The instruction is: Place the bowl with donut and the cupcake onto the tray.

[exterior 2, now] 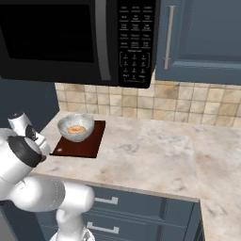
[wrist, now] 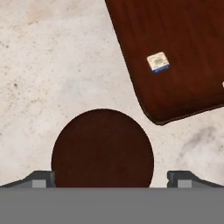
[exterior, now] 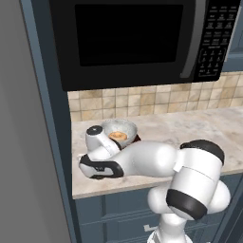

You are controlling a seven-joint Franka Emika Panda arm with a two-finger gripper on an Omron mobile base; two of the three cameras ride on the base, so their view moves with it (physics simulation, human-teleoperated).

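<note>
We are hovering our gripper (wrist: 109, 179), jaws released, over the small dark brown chocolate cupcake (wrist: 102, 148); it is looking soft and crumbly, so we are judging the short wrapper sides best.

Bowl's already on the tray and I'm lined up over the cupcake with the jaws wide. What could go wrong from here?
1. The cupcake is nearly as wide as the open gripper, so an off-centre descent may land a fingertip on it.
2. It sits on the counter close to the tray corner; a nudge could push it against that edge.
3. The bowl with the donut fills the tray's far end, so placement may bump it.
</note>
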